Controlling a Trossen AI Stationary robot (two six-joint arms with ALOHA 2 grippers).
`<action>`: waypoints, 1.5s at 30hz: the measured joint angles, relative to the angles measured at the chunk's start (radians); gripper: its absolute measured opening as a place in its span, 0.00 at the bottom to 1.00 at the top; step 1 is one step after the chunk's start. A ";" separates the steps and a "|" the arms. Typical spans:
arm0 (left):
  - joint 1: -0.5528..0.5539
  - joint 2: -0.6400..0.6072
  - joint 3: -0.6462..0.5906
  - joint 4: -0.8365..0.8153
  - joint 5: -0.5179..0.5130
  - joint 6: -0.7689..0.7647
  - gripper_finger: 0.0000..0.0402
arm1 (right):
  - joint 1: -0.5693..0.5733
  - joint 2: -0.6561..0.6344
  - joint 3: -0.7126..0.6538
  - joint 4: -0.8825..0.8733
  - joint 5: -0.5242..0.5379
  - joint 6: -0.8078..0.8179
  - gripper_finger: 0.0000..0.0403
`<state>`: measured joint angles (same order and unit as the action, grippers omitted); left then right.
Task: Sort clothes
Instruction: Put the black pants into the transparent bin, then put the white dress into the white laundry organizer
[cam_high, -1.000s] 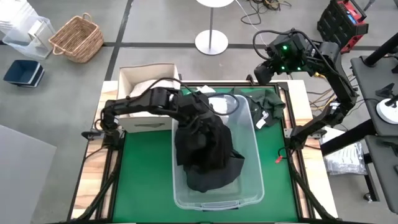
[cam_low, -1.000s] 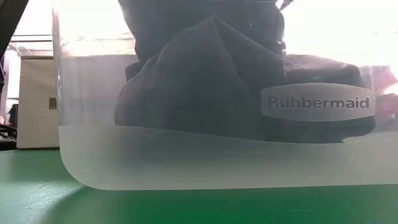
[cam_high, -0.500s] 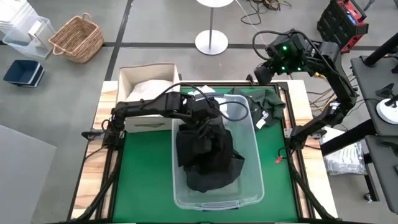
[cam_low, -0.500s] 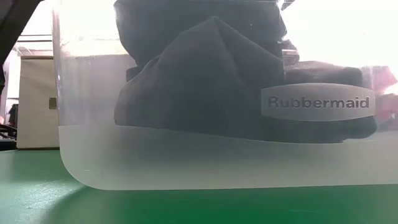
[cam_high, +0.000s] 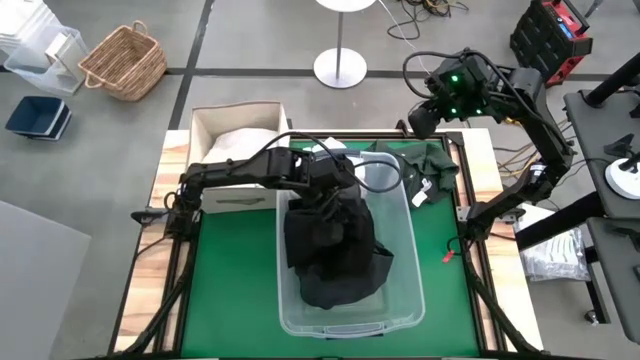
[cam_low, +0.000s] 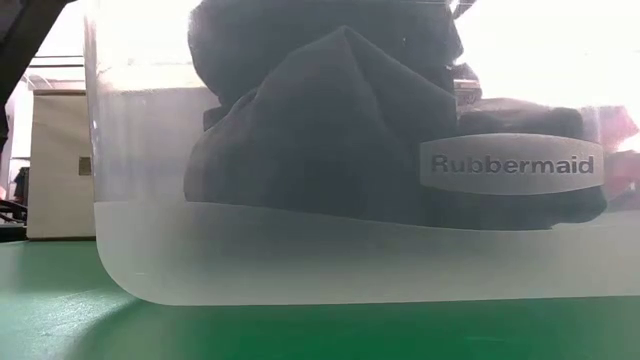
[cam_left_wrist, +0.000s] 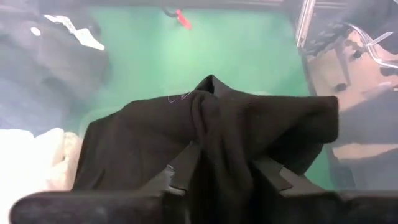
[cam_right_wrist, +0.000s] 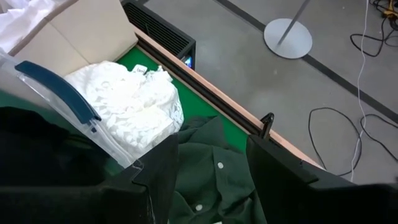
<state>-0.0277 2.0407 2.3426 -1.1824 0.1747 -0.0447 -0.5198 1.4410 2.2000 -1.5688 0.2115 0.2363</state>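
Evidently the left gripper (cam_left_wrist: 214, 180) pinched a fold of the black fabric garment (cam_high: 330, 245) heaped in the clear plastic tub (cam_high: 400, 290); cloth snagging a finger could drag it back out. Far right, the right gripper (cam_right_wrist: 208, 168) hung parted over the dark green shirt (cam_high: 425, 165).

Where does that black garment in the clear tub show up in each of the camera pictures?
High view: black garment heaped mid-picture inside the clear tub.
Low view: dark mass behind the tub's wall.
Left wrist view: fold between the left gripper fingers.
Right wrist view: cannot tell.
Shared landmark: the tub.
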 joint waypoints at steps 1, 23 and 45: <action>0.000 0.000 0.000 0.005 -0.003 0.000 0.22 | 0.000 0.000 -0.002 0.001 0.000 0.000 0.45; 0.028 -0.080 0.000 0.034 -0.097 0.044 0.53 | 0.000 0.000 -0.006 0.001 0.001 -0.003 0.45; 0.007 -0.443 0.000 0.145 -0.487 0.026 0.53 | -0.160 -0.001 -0.345 -0.002 0.051 0.202 0.45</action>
<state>-0.0208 1.5974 2.3428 -1.0370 -0.3120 -0.0188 -0.6793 1.4403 1.8545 -1.5708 0.2624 0.4384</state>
